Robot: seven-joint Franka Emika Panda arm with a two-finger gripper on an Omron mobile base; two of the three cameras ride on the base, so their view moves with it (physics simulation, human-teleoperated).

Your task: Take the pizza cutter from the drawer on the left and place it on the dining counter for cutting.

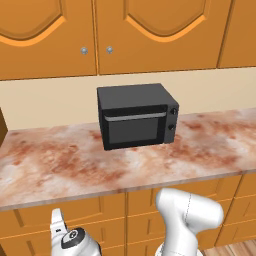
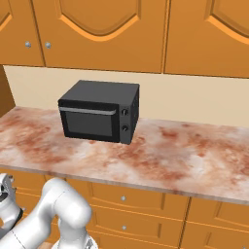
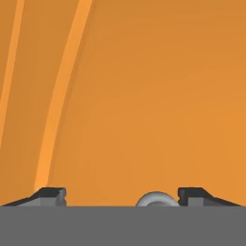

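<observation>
**Gripper at the drawer knob, drawer not yet opened**

Hand view: the gripper [image 3: 122, 196] sits right up against an orange-wood panel front, taken to be the drawer [image 3: 144, 96]. Two dark fingers [image 3: 48, 196] stand well apart, open, with nothing held. A small round silver knob [image 3: 154, 199] shows between them, much closer to the right-hand finger in that view, so it is off-centre in the gap. Whether either finger touches the knob cannot be told.

Base views: the arm [image 1: 187, 220] bends down low in front of the cabinet base, below the black microwave [image 1: 137, 116] that stands on the marbled counter [image 1: 60, 160]. More like-fronted drawers run under that counter, right of the arm. Upper cabinet doors hang above the microwave.

Pizza cutter: presumably inside the closed drawer; nothing confirms it. The dining counter is somewhere away from this spot.

Step in hand, by my reading: the approach to the knob, the very start of the task. Opening, fetching and carrying all remain.

Next move calls for shifting the gripper sideways so the knob sits midway between the fingers, closing on it, then pulling straight back. With the knob off to one side, a close now could slip off it.
</observation>
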